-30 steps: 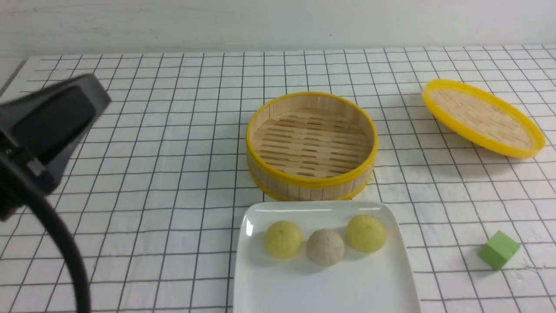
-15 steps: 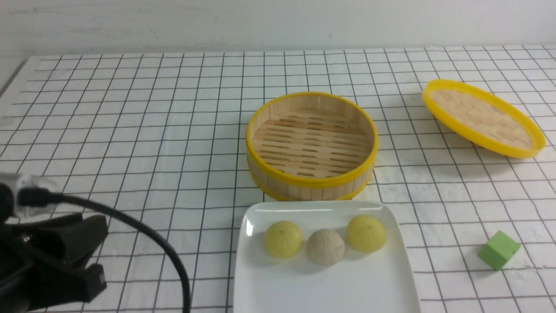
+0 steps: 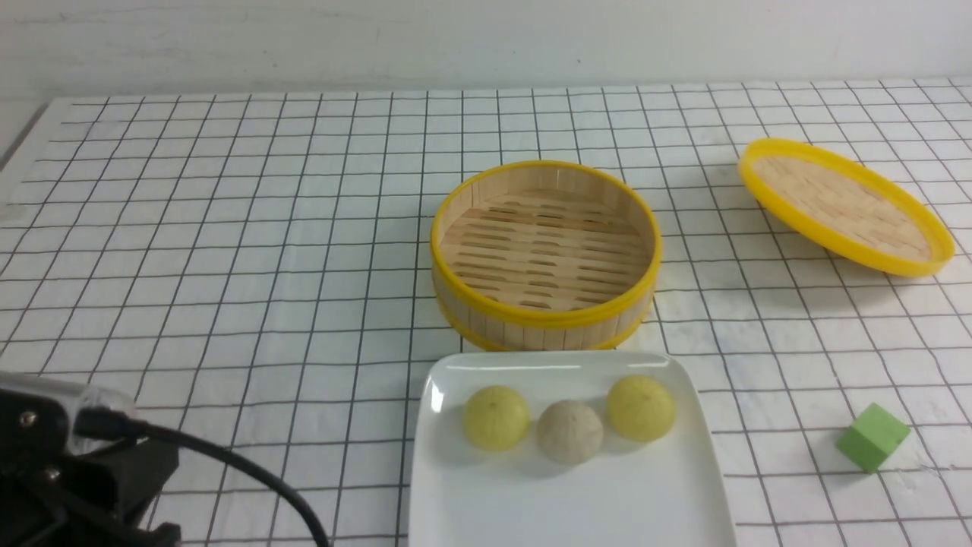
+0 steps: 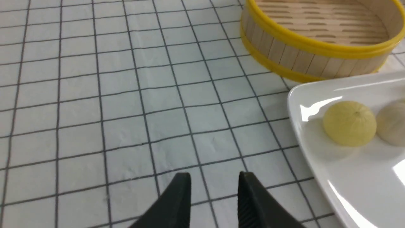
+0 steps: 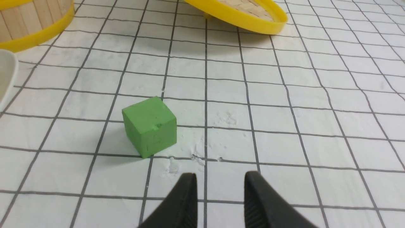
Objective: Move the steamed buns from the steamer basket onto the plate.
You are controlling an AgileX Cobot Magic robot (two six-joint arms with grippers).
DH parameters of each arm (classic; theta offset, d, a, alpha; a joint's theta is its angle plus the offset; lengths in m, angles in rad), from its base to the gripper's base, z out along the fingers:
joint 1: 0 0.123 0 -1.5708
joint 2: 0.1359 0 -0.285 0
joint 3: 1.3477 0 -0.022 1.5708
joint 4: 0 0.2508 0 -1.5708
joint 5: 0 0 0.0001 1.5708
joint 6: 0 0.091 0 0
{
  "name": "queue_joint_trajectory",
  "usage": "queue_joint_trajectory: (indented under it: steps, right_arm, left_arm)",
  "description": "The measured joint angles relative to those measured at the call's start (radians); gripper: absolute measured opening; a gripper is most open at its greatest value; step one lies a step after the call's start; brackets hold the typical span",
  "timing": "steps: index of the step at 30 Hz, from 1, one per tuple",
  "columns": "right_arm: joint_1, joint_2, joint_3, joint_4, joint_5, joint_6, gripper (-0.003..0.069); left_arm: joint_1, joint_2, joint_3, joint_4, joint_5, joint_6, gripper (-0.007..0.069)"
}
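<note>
All three small dome-shaped steamed buns sit in a row on the large glossy white square plate (image 3: 569,486) nearest me: a pale yellow bun (image 3: 495,417) towards my left, an off-white bun (image 3: 569,431) in the middle, and a second pale yellow bun (image 3: 640,408) towards my right. The middle one looks to be touching or nearly touching its neighbours; I cannot tell which.

The round bamboo steamer basket with yellow rims (image 3: 545,319) stands just beyond the plate, and its slotted floor is bare: no bun is left inside. So I judge the moving done, with nothing left but to park my arms.

My left tool (image 4: 214,179) hangs low over the gridded white desk (image 3: 228,228) beside the plate's left edge, its black fingers slightly spread with a gap between them, pinching nothing. My right tool (image 5: 220,179) hovers over the desk near a small green cube (image 5: 149,126), fingers likewise a little apart and empty. The shallow yellow-rimmed woven lid (image 3: 843,205) lies tilted, well off to the right of the basket.
</note>
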Motion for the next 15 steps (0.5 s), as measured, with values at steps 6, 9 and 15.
queue_joint_trajectory:
  steps: [6, 9, 15]
  right_arm:
    - [0.000, 0.000, 0.000, 0.000, 0.000, 0.000, 0.0237]
    - [0.000, 0.000, 0.000, 0.000, 0.000, 0.000, 0.0238]
    - [0.000, 0.000, 0.000, 0.000, 0.000, 0.000, 0.0238]
  left_arm:
    - [0.160, -0.123, 0.004, 0.035, -0.010, 0.023, 0.0244]
    - [0.265, -0.169, 0.038, 0.039, -0.092, 0.029, 0.0244]
    - [0.462, -0.257, 0.221, 0.035, -0.294, -0.008, 0.0244]
